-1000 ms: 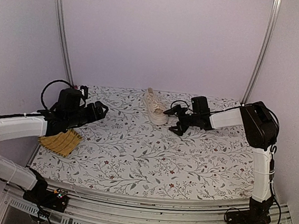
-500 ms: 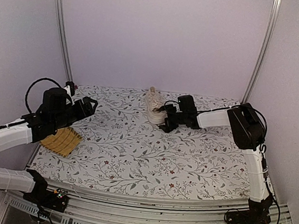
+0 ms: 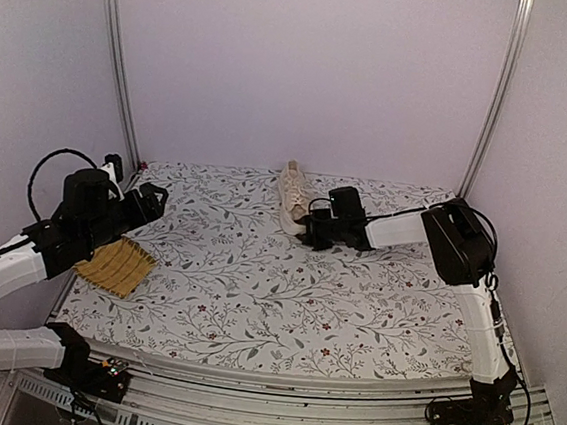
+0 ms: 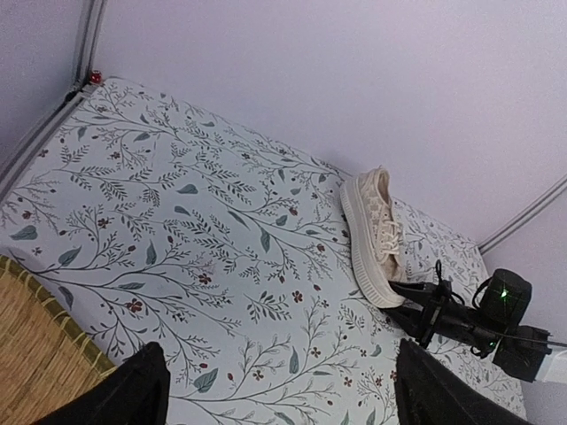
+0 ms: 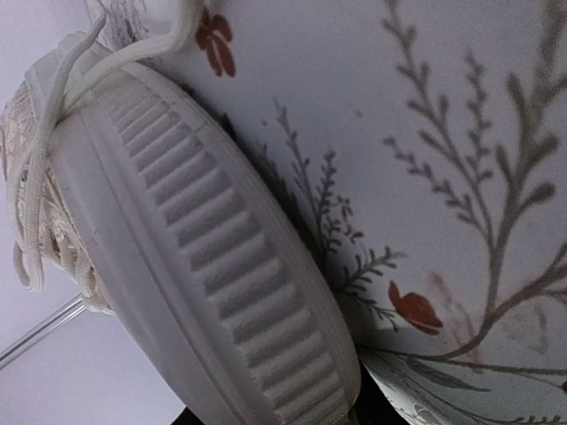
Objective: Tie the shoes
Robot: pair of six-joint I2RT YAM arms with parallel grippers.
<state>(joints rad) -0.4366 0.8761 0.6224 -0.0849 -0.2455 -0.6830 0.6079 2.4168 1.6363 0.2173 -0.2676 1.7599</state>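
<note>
The shoe (image 3: 292, 195), a cream low-top sneaker with a thick off-white sole, lies at the back middle of the table, toe toward me. My right gripper (image 3: 308, 231) is at that toe, jaws closed onto the ribbed sole. In the right wrist view the sole (image 5: 204, 257) fills the frame and loose pale laces (image 5: 53, 115) hang over its edge. The left wrist view shows the shoe (image 4: 376, 232) with the right gripper (image 4: 415, 305) at its tip. My left gripper (image 3: 154, 198) hovers open far to the left, nothing between its fingers (image 4: 133, 390).
A flat yellow woven mat (image 3: 115, 267) lies at the left edge under the left arm, its corner visible in the left wrist view (image 4: 35, 345). The floral tablecloth (image 3: 256, 290) covers the table. Metal posts (image 3: 121, 76) (image 3: 489, 112) stand at the back corners before lilac walls.
The right arm has reached left to the shoe's toe and its jaws have closed from wide open. The left arm has drawn back to the left, still open.
</note>
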